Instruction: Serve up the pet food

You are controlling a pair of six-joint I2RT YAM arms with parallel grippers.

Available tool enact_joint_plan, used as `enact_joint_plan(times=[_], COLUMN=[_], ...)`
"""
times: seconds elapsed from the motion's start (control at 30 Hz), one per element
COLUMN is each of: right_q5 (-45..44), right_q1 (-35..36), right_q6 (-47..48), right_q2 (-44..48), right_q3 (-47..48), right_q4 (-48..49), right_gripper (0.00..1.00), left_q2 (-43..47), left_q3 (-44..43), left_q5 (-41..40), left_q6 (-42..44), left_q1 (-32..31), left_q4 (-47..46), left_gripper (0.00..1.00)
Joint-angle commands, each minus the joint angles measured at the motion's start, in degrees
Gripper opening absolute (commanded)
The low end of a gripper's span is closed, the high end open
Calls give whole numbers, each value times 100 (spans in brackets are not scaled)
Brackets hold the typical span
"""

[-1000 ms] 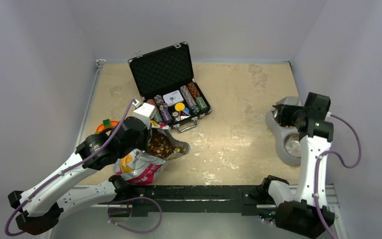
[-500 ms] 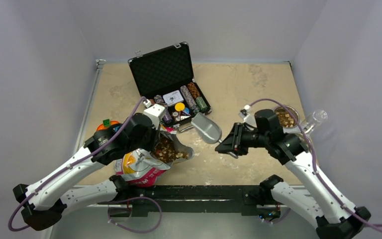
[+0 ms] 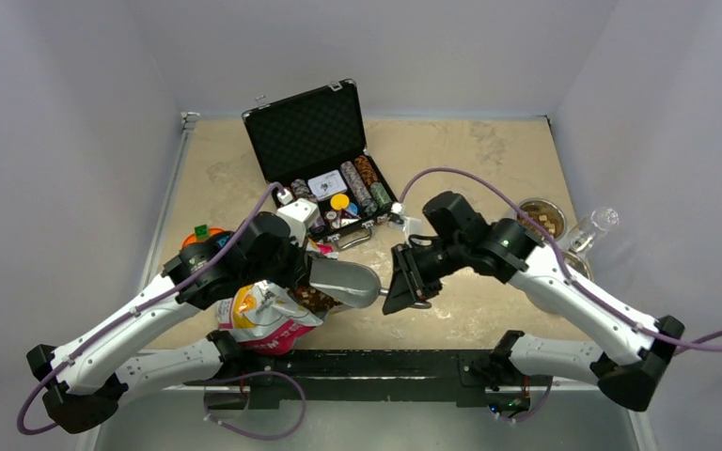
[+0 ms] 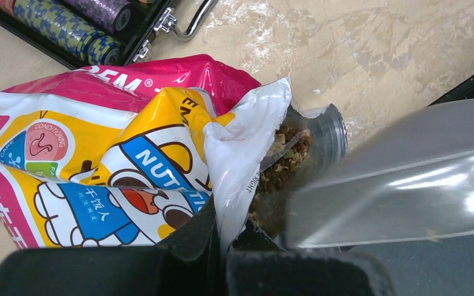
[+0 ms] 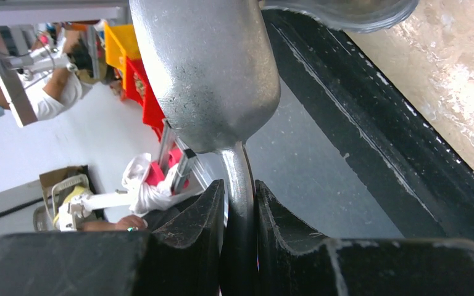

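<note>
From above, your left gripper (image 3: 306, 258) is pressed shut on the rim of a crinkly, glossy bag (image 3: 263, 318) printed in white, yellow, pink and blue. It holds the mouth up at the near left of the mottled beige table (image 3: 470, 169). The pet food (image 3: 312, 299), small brown pellets, shows in that mouth. Your right gripper (image 3: 397, 282) clamps the thin handle of a smooth grey metal scoop (image 3: 343, 278), whose rounded bowl lies over the bag's opening. Further right, a shiny round dish (image 3: 526, 209) holds more brown pellets (behind the bag stands an open black case (image 3: 306, 132), foam-lined, with rows of striped chips). In the left wrist view, two black fingers pinch the bag's white inner film. The pet food sits as a rough, dull heap just inside the fold, with the scoop a blurred silvery wedge beside it. In the right wrist view, the fingers squeeze the scoop's narrow stem, and its back looks matte and finely speckled.
</note>
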State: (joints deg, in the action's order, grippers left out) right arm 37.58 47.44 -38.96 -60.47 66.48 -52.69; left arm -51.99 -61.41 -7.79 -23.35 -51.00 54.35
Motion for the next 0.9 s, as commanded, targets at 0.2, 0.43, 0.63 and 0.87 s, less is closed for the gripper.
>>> enact_joint_plan(times=[0.2,0.43,0.63,0.87], right_q5=[-1037,-2328,-3041,-1778], right_q1=[107,403,406,968], right_q6=[567,628,919,909], right_q2=[-2020,-3033,-2815,-5284], right_q3=[972,1772,1329,4119], right_q4=[-685,-2113,-2631,-2041], right_gripper=[0,0,0,0], left_q2=[236,-35,-98,-118], left_q3=[-115,-172,26,167], left_q5=[744,1634,2059,2372], left_q6=[-24,94,173,216], left_q1=[-16,-16,-18,-37], left_q4=[-262,-784,-1133,-1365], left_gripper=[0,0,0,0])
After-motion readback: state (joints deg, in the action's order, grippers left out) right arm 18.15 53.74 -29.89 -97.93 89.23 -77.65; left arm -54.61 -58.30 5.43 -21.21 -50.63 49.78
